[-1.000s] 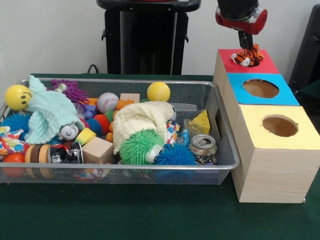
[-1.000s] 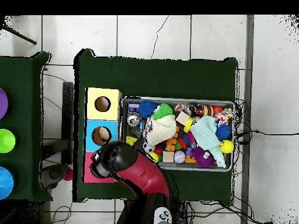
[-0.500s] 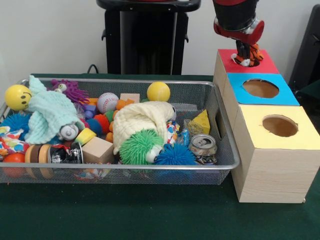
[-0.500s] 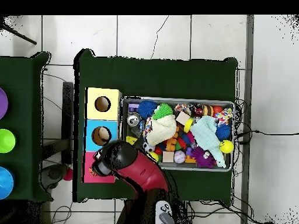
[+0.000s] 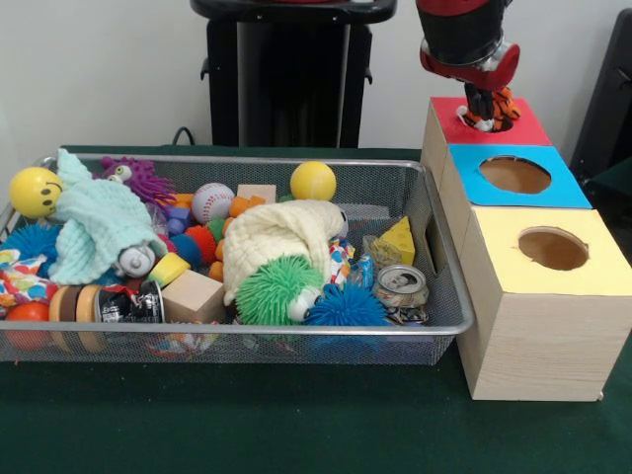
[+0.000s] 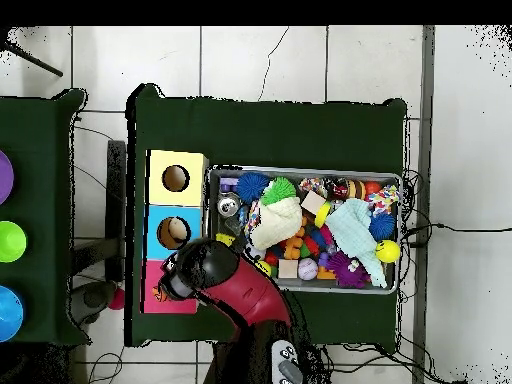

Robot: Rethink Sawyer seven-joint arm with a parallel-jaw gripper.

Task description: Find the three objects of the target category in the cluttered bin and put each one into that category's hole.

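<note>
One small orange-and-black striped plush tiger (image 5: pixel 491 107) sits in the hole of the red-topped wooden box (image 5: pixel 523 130), with my closed black two-finger gripper pressing on it. I judge this the step of pushing the toy down into the hole. To do it well, I want the toy centred over the opening as I push, so that its legs cannot catch the rim. Plenty remains in the wire mesh bin (image 5: pixel 434 252).

We see a green-covered worktop (image 5: pixel 296 425) against a pale wall (image 5: pixel 99 69). Overhead, a second dark table (image 6: pixel 40 220) on the white tiled floor (image 6: pixel 300 60) carries purple, green and blue bowls (image 6: pixel 8 241).
</note>
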